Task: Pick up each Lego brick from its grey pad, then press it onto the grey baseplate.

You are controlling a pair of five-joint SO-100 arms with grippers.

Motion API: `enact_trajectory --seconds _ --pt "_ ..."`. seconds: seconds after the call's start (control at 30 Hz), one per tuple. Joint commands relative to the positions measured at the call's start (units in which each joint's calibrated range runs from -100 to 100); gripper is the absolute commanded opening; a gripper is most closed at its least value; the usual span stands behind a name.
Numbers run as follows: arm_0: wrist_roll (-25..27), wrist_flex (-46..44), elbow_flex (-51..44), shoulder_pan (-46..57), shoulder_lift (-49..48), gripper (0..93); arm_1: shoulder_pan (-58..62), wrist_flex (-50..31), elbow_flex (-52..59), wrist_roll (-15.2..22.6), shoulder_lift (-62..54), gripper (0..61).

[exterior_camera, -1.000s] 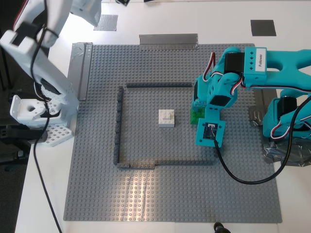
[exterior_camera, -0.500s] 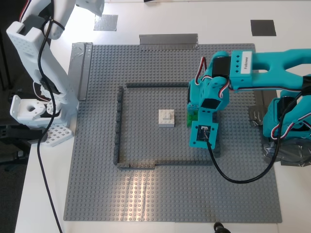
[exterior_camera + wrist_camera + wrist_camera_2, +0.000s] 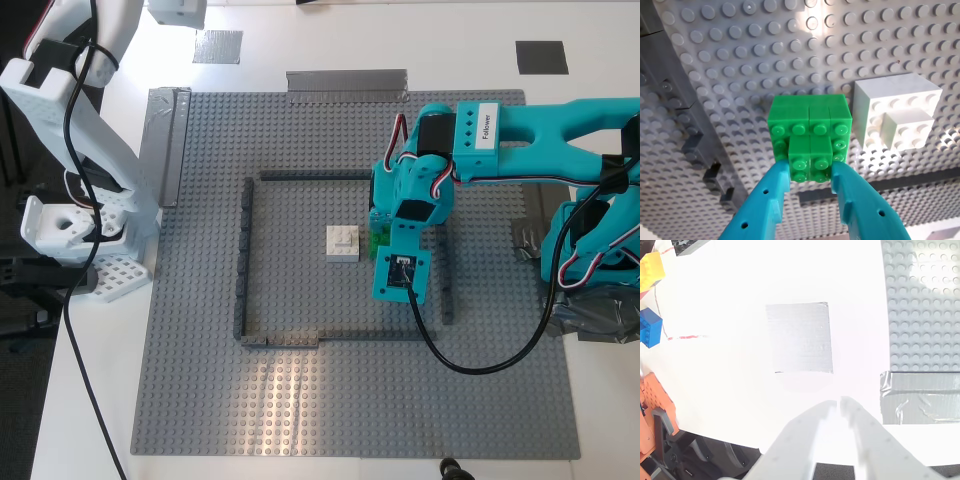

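A: Exterior view: grey baseplate, teal arm moved in toward the white brick?

B: Yes. My first gripper fingers pinch the green brick, now beside white. Nearly placed.

A: My second gripper?

B: Fingers nearly together, empty, above silvery pad.

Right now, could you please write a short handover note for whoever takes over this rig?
My first hand is shut on the green brick, holding it at the grey baseplate right beside the white brick, inside the dark outline. Whether it is pressed on yet, I cannot tell.
My second hand is shut and empty, over the silvery pad off the plate.
Done: the white brick sits on the baseplate; both pads are bare, including the dark pad.
Left: seat the green brick, release, withdraw.
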Motion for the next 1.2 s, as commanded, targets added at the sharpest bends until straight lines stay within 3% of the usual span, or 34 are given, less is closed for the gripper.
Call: enact_trajectory --seconds 0.0,0.5,1.17 --pt "0.14 -0.36 -2.8 -0.35 0.27 0.0 -0.81 1.3 -5.06 -0.78 -1.34 0.1" --pt "0.19 -2.39 -2.8 -1.58 1.64 0.0 -0.59 6.18 -12.65 -0.59 2.86 0.1" --pt "0.24 -2.55 -2.89 -0.93 2.5 0.0 -0.15 7.97 -13.1 -0.59 2.86 0.1"
